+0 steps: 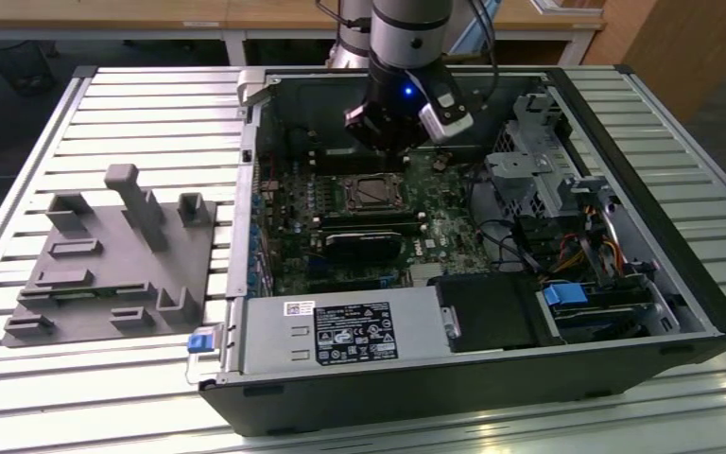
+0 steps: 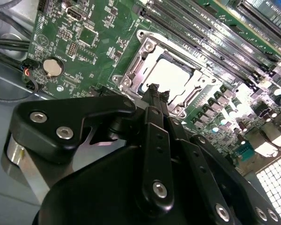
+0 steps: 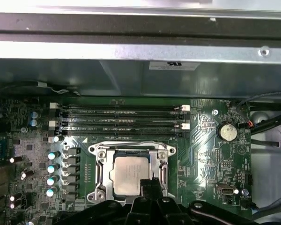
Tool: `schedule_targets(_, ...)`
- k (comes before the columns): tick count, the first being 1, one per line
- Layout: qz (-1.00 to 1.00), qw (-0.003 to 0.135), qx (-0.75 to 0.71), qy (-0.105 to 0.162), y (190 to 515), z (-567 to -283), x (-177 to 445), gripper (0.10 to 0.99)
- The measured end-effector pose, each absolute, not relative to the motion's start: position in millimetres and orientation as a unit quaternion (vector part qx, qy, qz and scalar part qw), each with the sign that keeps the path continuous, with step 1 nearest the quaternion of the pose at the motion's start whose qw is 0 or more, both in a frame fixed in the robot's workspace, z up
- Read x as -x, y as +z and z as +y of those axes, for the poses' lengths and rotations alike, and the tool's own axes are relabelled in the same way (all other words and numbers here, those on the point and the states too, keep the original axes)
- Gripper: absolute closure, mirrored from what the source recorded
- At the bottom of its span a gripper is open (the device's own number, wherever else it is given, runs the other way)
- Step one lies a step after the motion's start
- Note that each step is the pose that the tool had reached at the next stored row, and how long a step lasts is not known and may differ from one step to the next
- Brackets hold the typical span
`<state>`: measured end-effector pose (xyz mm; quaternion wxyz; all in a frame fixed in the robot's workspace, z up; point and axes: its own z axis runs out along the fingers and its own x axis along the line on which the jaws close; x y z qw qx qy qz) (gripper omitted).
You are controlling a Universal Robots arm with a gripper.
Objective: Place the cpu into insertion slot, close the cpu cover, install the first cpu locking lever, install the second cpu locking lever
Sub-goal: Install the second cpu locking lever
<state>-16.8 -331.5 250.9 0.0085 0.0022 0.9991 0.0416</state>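
The cpu [image 3: 129, 173] lies flat in the insertion slot [image 1: 373, 194] on the green board, its silvery top showing in both wrist views [image 2: 171, 77]. The silver cpu cover [image 3: 99, 169] lies down around it, framing the chip through its window [image 2: 133, 70]. My gripper [image 2: 154, 90] hangs just above one edge of the socket, its black fingers together and holding nothing. In the exterior view the gripper [image 1: 382, 151] sits inside the open computer case, just behind the socket. Its tip [image 3: 150, 183] overlaps the chip's near edge in the first wrist view.
Long black memory slots [image 3: 122, 115] run beside the socket, and a coin battery [image 3: 227, 132] sits on the board. A black heatsink block [image 1: 363, 248] lies in front of the socket, with the power supply [image 1: 337, 331] and drive cage [image 1: 540, 161] nearby. A grey fixture [image 1: 111, 255] rests outside the case.
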Motion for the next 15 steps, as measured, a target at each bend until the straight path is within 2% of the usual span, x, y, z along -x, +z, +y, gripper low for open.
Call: schedule_targets(15,0.999,0.008,-0.002,0.042,250.9,-338.7,16.8,0.976)
